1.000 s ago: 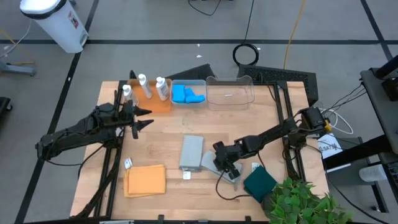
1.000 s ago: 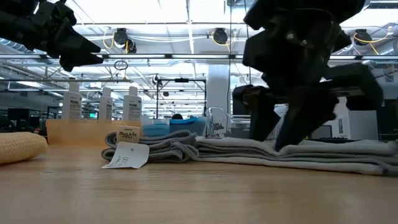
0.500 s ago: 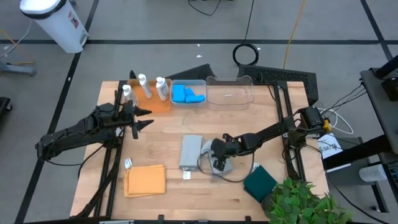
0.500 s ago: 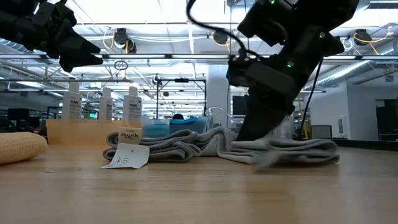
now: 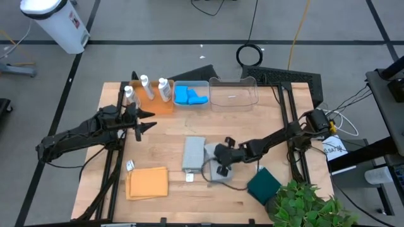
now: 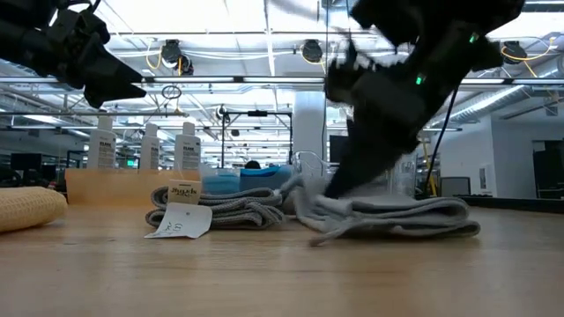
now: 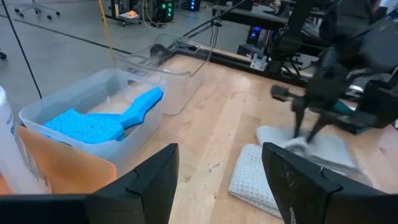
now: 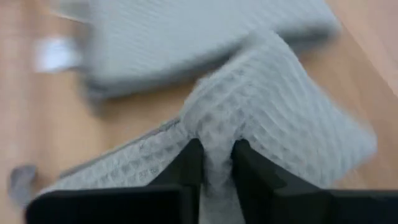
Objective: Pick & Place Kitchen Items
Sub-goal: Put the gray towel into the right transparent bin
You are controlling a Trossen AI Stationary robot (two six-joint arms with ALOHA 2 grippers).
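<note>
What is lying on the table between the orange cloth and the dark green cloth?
In the high view, two grey cloths lie between the orange cloth and the dark green cloth. The right gripper pinches one.

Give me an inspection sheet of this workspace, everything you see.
Surface: wooden table.
Job's things: blue sponges in a clear bin; white bottles on the orange tray; two grey cloths, one folded, one bunched; orange cloth; dark green cloth.
Clutter: second clear bin; plant.
Hands: right hand pinches the bunched cloth; left hand open, hovering near the tray.
Cables: coil on floor.
Surroundings: white bin.
</note>
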